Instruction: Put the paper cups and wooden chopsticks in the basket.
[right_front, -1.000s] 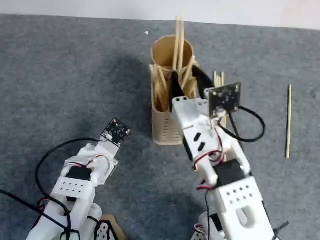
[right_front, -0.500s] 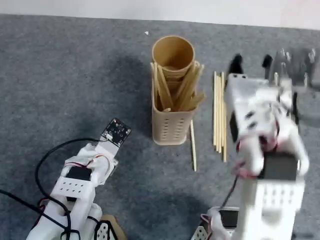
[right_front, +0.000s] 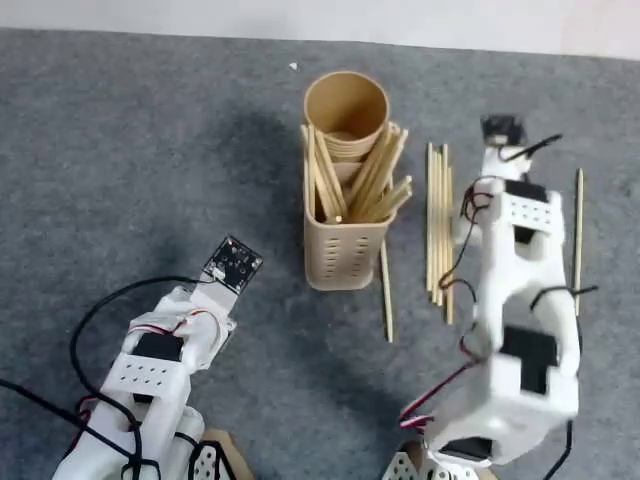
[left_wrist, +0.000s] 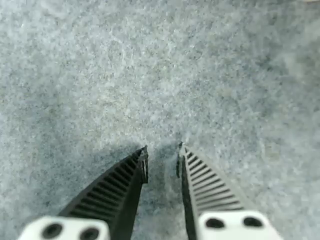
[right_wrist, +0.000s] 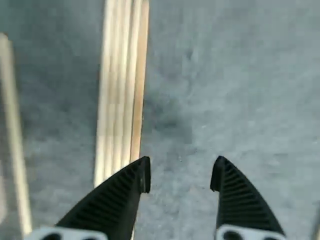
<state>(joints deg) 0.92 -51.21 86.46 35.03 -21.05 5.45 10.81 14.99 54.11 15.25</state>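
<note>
The basket (right_front: 345, 250) is standing on the grey bench (right_front: 150, 130). It is holding the stacked paper cups (right_front: 346, 105) and many leaning chopsticks (right_front: 375, 180). A loose bundle (right_front: 437, 225) of chopsticks is lying near the basket, and a single chopstick (right_front: 386, 295) is lying between them, just beside the basket's corner. A far chopstick (right_front: 577, 230) is lying on the other side of the right arm (right_front: 520, 290). The right pincer (right_wrist: 180, 175) is hanging spread and empty, just beside the loose bundle. The left pincer (left_wrist: 161, 160) is pointing down at the bench, slightly spread and pinching nothing. The left arm (right_front: 160, 350) is sitting well apart from the basket.
</note>
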